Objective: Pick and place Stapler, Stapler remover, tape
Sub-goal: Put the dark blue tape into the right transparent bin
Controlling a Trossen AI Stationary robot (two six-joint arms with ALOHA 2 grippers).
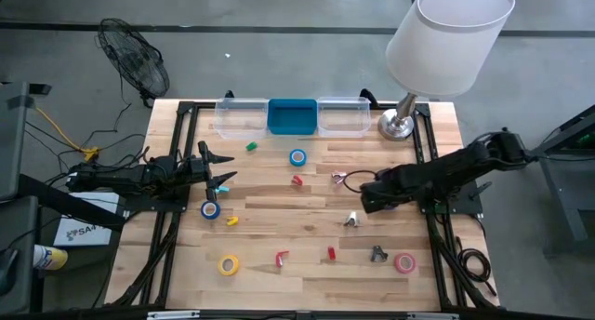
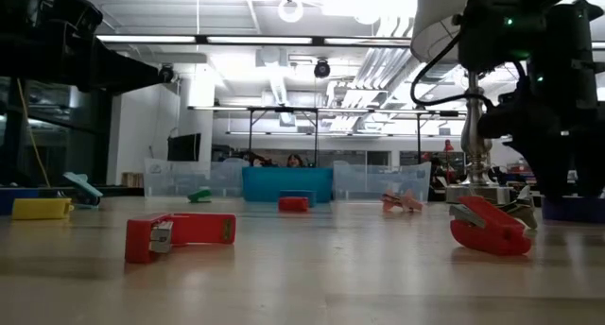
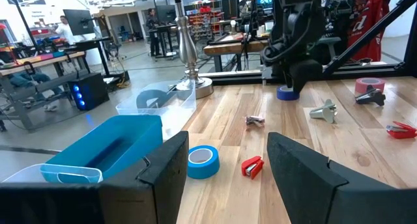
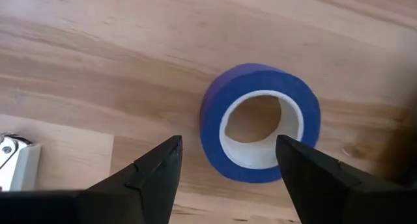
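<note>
My right gripper point(image 4: 228, 142) is open and points down over a blue tape roll point(image 4: 260, 123) that lies flat on the table, one finger beside it and the other over its ring. In the high view this gripper point(image 1: 370, 195) hides that roll. The left wrist view shows the roll point(image 3: 285, 92) under the right arm. My left gripper point(image 1: 220, 173) is open and waits near the table's left side. Other rolls lie flat: blue point(image 1: 297, 157), blue point(image 1: 210, 209), yellow point(image 1: 229, 264), pink point(image 1: 404, 262). Red staplers point(image 1: 297, 180) point(image 1: 282, 257) point(image 1: 331, 253) and stapler removers point(image 1: 351, 220) point(image 1: 377, 254) point(image 1: 339, 178) lie scattered.
Along the far edge stand a clear bin point(image 1: 240, 115), a blue bin point(image 1: 292, 115) and another clear bin point(image 1: 344, 115), with a lamp point(image 1: 400, 125) at the far right corner. A green piece point(image 1: 250, 146) and a yellow piece point(image 1: 231, 220) lie on the wood.
</note>
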